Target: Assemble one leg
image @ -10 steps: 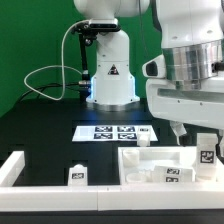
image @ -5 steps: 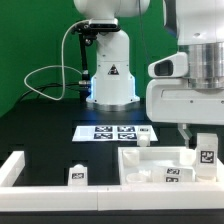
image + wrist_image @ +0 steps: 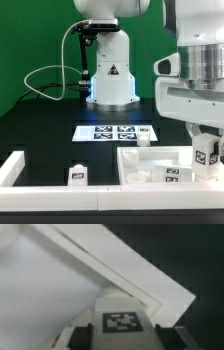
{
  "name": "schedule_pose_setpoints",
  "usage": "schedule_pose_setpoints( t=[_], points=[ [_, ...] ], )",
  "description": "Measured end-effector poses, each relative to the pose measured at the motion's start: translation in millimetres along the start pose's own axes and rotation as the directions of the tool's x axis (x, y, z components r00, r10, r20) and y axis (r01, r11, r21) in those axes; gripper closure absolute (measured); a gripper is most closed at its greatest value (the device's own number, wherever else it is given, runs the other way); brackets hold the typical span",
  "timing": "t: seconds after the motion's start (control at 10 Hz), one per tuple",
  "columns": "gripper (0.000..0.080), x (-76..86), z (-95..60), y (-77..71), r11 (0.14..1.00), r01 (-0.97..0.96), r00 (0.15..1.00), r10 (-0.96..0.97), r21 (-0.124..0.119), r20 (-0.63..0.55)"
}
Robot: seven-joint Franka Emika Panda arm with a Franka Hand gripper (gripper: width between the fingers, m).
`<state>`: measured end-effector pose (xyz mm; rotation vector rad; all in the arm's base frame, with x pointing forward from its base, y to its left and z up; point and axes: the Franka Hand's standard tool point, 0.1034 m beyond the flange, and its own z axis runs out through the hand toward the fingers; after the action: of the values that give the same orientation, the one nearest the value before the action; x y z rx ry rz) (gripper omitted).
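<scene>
My gripper is shut on a leg, a stubby white peg with a square marker tag. It holds the leg at the near right corner of the large white rimmed panel. In the wrist view the leg sits between my dark fingers, tag facing the camera, with my gripper just above the panel's corner rim. Whether the leg touches the panel is not clear.
Another leg stands on the black table to the exterior view's left of the panel. A further one stands at the panel's back rim. The marker board lies behind. A white rail is at the left, the robot base at the back.
The arm has shifted toward the exterior view's right, and the gripper has closed on the leg. The loose legs and the panel have not moved.
</scene>
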<state>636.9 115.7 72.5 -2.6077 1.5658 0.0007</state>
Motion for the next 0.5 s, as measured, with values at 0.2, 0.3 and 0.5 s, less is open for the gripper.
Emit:
schedule_pose_setpoints(
  t=[0.2, 0.3, 0.5],
  points=[
    [0.0514, 2.6, 0.3, -3.5, 0.938, -0.347, 0.938, 0.346, 0.02, 0.024],
    [0.0514, 2.8, 0.5, -3.8, 0.868, -0.496, 0.868, 0.494, 0.04, 0.05],
    [0.0514, 2.9, 0.3, -2.8, 0.854, -0.519, 0.855, 0.516, 0.049, 0.057]
  ],
)
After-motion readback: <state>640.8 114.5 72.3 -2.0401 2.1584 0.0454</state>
